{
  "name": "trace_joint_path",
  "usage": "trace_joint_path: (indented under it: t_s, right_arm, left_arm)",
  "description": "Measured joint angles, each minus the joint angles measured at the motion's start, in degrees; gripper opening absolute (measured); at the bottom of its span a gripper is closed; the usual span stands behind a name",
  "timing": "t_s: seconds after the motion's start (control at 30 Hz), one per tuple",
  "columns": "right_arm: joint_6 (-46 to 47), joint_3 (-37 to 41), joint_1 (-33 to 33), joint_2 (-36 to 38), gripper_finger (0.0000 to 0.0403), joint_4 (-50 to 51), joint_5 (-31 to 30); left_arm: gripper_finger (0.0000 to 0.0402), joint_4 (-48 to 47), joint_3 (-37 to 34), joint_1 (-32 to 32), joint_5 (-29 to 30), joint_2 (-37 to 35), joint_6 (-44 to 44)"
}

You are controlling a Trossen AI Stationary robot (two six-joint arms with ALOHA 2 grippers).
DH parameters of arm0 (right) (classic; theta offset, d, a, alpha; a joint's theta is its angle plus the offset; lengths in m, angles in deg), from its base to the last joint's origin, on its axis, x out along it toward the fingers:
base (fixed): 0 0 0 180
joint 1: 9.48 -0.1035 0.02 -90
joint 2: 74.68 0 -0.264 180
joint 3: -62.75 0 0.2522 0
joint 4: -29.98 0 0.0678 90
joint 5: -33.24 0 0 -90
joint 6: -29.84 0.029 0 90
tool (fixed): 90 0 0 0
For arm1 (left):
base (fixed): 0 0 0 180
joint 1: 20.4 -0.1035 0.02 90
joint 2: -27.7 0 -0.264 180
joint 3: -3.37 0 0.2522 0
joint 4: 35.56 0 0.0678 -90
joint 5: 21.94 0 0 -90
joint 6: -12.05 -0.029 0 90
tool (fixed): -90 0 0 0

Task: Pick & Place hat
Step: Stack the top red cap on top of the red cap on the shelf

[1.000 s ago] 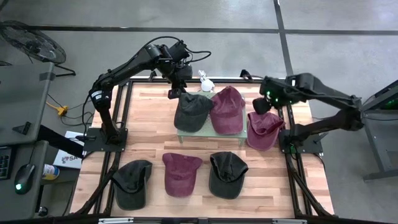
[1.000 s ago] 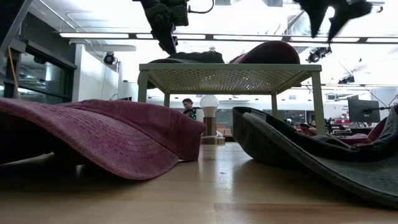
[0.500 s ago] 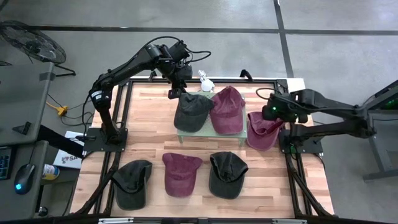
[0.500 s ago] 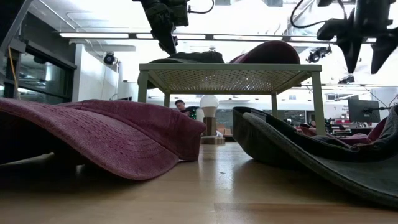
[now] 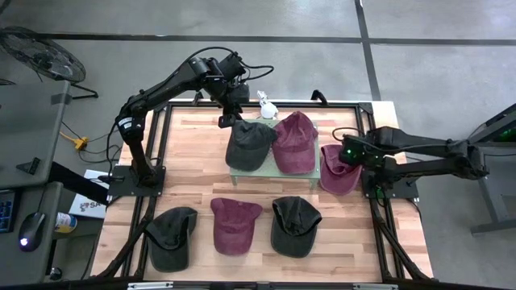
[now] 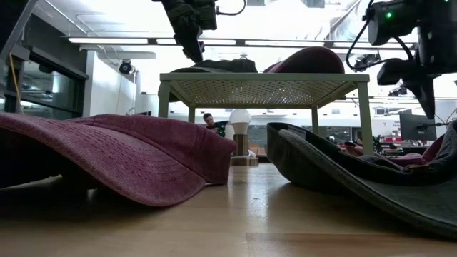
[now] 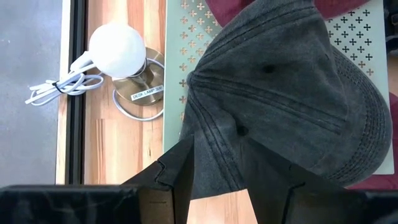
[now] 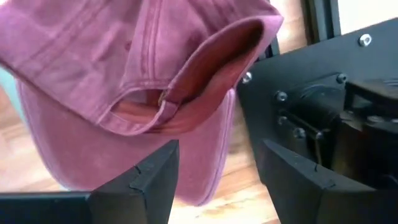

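Fingers (image 8: 155,168) of the right gripper (image 5: 348,153) stand spread and empty above the maroon hat (image 5: 343,167), which lies at the desk's (image 5: 193,161) three o'clock edge beside the green stand (image 6: 264,80). At twelve o'clock, the left gripper's (image 5: 228,121) fingers (image 7: 180,177) seem to pinch the crown of the dark grey hat (image 5: 248,143) lying on that stand, though contact is hard to confirm.

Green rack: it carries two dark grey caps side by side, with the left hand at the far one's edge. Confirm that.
Not quite. The green rack carries one dark grey cap and one maroon cap, as the high view shows. The left hand is at the grey cap's edge.
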Motion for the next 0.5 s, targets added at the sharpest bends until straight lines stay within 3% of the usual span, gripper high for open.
trace_joint_path:
  t_s: [0.17,0.5]
  right_arm:
    - [3.88,-0.5,0.04,-0.32,0.021,-0.71,-2.21]
    - [2.18,-0.55,-0.16,-0.71,0.021,-6.33,3.08]
  left_arm:
    - [0.0128,0.25,0.0,0.0,-0.11,0.0,-0.02]
    - [0.0128,0.36,0.0,0.0,-0.17,0.0,-0.33]
